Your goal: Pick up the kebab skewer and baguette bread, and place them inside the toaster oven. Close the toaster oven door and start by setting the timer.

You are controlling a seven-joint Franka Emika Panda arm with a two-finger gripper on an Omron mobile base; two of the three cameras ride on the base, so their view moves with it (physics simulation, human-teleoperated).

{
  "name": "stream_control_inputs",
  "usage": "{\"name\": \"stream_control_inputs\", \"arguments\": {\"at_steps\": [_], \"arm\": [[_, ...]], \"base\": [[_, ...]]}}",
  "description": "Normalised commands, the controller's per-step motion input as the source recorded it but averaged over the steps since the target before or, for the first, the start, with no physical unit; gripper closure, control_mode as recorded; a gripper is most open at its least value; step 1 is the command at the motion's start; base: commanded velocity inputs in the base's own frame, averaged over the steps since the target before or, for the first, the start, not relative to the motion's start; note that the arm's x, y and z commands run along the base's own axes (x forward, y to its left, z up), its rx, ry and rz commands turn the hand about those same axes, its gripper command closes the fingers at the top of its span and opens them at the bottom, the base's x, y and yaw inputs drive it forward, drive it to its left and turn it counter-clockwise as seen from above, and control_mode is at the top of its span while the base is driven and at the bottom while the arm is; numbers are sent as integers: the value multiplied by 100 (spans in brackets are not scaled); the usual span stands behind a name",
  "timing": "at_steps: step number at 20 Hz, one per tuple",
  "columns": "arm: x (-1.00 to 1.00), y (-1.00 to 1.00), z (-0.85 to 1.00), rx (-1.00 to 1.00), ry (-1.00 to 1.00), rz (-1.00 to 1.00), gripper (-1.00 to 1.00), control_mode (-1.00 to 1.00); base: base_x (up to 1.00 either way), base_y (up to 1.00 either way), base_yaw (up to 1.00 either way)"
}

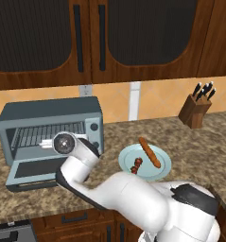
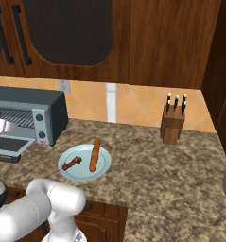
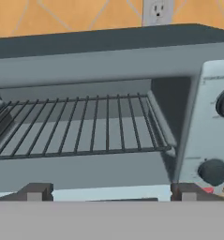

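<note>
Both food items are still waiting, so you're at the very first step: over on the left the toaster oven [image 1: 50, 127] has its toaster oven door [image 1: 31, 172] dropped flat and just a bare wire rack [image 3: 80, 124] inside, and your gripper [image 3: 108, 194] sits right in front of it, jaws spread wide, gripping nothing. Next you'll probably want to swing right to the pale plate [image 1: 162, 171], where the kebab skewer [image 1: 137, 165] lies just beside the baguette bread [image 1: 149, 152].
</note>
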Motion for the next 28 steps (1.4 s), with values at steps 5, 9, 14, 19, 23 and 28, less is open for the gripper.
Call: {"name": "stream_control_inputs", "arguments": {"at_steps": [5,9,14,19,23,28], "arm": [[48,24,-1,0,-11,7,-100,-100],[54,18,-14,1,0,2,-100,-100],[28,30,-35,4,0,0,-100,-100],[9,28,-18,3,-1,0,-100,-100],[23,28,-9,3,-1,0,-100,-100],[42,22,-11,2,-1,0,-100,-100]], "base": [[0,0,0],[0,0,0],[0,0,0],[0,0,0],[0,0,0],[0,0,0]]}}
